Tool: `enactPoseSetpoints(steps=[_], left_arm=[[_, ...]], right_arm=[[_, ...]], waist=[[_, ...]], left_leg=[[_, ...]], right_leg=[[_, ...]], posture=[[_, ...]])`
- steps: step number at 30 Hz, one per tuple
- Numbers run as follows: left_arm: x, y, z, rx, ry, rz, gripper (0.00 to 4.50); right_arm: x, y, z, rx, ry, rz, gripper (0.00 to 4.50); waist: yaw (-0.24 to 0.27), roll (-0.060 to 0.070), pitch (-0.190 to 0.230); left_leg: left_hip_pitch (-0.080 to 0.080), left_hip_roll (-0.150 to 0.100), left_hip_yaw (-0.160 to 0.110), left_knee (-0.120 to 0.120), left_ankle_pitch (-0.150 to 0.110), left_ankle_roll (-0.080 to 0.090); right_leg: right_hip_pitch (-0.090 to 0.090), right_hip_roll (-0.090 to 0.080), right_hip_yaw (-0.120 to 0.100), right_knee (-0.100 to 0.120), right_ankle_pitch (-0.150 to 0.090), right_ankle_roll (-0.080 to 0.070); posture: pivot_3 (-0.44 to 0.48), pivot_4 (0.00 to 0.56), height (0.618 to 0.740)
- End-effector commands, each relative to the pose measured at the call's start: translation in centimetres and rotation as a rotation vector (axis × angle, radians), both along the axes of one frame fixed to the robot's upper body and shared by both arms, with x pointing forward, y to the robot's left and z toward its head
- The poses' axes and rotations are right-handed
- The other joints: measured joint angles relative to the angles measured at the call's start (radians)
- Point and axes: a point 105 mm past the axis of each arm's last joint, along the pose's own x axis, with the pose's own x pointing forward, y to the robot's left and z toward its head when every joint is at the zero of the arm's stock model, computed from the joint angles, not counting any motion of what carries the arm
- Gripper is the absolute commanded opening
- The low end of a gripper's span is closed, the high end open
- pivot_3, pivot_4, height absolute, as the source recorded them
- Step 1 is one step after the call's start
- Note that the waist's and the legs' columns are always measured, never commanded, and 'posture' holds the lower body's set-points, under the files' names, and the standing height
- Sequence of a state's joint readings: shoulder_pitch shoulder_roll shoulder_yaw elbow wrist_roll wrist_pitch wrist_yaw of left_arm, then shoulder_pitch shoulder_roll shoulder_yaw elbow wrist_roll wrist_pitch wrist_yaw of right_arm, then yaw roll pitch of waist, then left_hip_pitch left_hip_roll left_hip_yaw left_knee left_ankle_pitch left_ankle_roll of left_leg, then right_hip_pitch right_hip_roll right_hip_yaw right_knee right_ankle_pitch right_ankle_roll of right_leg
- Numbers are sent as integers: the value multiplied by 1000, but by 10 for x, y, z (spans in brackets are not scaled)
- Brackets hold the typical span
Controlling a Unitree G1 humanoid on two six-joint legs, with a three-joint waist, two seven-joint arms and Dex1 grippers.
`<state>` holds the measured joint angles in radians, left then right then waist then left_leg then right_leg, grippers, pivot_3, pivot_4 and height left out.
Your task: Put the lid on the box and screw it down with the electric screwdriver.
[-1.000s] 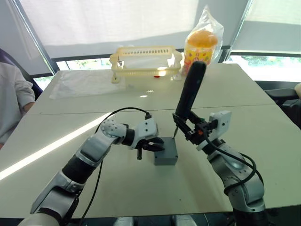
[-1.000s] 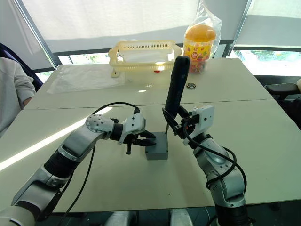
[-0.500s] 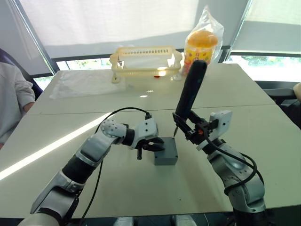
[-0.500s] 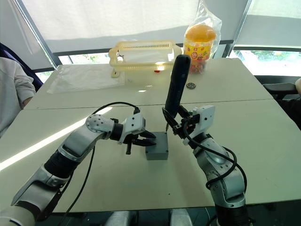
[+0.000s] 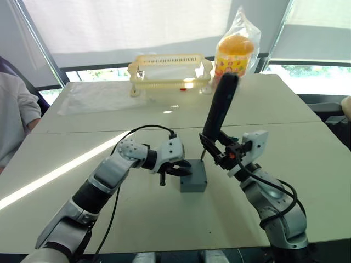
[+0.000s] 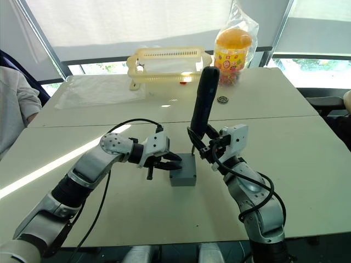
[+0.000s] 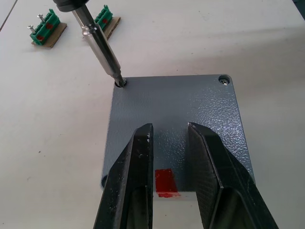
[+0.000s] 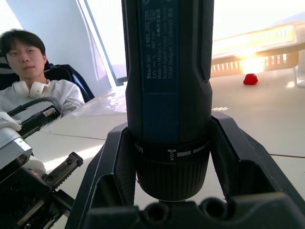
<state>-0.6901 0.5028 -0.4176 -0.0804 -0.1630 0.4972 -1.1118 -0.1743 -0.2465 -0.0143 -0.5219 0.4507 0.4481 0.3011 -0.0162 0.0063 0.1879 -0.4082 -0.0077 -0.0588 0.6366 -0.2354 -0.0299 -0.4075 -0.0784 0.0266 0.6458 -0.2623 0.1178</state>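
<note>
The grey box (image 5: 193, 178) stands on the table with the grey lid (image 7: 181, 109) lying on top of it. A screw (image 7: 224, 81) sits in one lid corner. My right gripper (image 5: 222, 153) is shut on the black electric screwdriver (image 5: 219, 107), which stands nearly upright and leans a little. Its metal bit (image 7: 102, 50) reaches down into the hole at the neighbouring lid corner. My left gripper (image 5: 184, 170) is at the box's left edge. Its fingers (image 7: 138, 162) are over the lid, slightly apart, with nothing between them. A red patch (image 7: 164, 181) shows on the lid between the fingers.
A yellow slotted basket (image 5: 170, 68) and a bagged snack jar (image 5: 235, 52) stand at the table's far side, beside a clear plastic sheet (image 5: 93, 96). Two green terminal blocks (image 7: 45, 31) lie beyond the box. A person (image 5: 13, 115) sits at the left.
My right gripper and the screwdriver have shifted slightly left, toward the box. The left arm and the box have stayed put.
</note>
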Motion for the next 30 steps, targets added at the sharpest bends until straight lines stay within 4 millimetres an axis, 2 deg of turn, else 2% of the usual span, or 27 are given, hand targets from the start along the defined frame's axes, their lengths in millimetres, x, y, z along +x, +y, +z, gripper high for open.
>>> enactPoseSetpoints(steps=[1, 30], left_arm=[[-1, 5, -12, 43, 27, 14, 1125], [-1, 4, -14, 47, 29, 10, 1125]], right_arm=[[-7, 0, 20, 10, -96, 5, 1784], [-7, -6, 26, 16, -109, -9, 1784]], waist=[[0, 0, 0], [0, 0, 0]], left_leg=[[0, 0, 0, 0, 0, 0], [0, 0, 0, 0, 0, 0]], right_leg=[[0, 0, 0, 0, 0, 0], [0, 0, 0, 0, 0, 0]], posture=[[0, 150, 740], [0, 150, 740]])
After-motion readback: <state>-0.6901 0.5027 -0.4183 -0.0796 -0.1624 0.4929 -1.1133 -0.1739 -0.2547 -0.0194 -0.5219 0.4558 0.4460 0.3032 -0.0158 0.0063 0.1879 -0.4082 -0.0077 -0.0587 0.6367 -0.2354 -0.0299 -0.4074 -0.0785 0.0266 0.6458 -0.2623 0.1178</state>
